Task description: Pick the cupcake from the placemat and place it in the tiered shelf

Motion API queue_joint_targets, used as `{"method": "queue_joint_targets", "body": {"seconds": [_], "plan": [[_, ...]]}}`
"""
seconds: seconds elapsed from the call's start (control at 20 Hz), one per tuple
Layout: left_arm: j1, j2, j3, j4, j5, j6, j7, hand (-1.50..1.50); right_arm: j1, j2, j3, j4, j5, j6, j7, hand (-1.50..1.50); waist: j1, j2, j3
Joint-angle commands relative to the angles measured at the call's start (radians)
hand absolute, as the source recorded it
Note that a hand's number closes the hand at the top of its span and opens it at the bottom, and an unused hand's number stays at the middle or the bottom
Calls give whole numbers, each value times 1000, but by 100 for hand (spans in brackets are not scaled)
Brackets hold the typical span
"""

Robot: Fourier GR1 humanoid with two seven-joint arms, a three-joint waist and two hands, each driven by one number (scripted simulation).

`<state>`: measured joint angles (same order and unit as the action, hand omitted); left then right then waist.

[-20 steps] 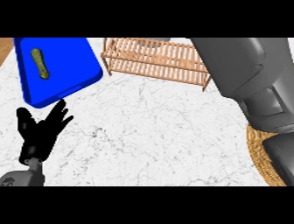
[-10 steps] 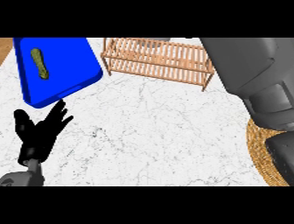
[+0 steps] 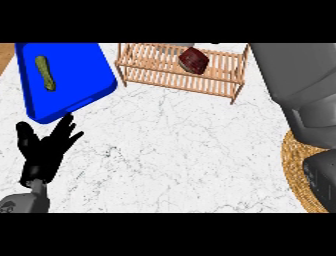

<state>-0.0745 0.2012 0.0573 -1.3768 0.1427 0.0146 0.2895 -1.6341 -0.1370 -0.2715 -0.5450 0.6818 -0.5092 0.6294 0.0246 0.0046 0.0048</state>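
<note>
A dark red cupcake (image 3: 193, 60) is seen on the slatted wooden tiered shelf (image 3: 150, 75).
The black left hand (image 3: 47, 150) is held empty, fingers spread.

Dark red cupcake (image 3: 193, 60) tilted on wooden tiered shelf (image 3: 156, 75); woven placemat (image 3: 294, 165) at right edge.

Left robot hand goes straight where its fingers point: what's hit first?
Probably the blue board, whose near edge lies just beyond the left robot hand; relative height is unclear.
</note>
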Motion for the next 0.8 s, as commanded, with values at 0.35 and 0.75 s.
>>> {"method": "queue_joint_targets", "body": {"seconds": [0.35,0.75], "plan": [[31,-26,-4,31,-15,15,3,0,14,-101,-12,-59,71,-192,117,-150,-28,-8,-6],[82,6,32,41,12,-34,-31,0,182,-205,-50,-332,34,-145,202,-150,-61,-20,-4]]}}
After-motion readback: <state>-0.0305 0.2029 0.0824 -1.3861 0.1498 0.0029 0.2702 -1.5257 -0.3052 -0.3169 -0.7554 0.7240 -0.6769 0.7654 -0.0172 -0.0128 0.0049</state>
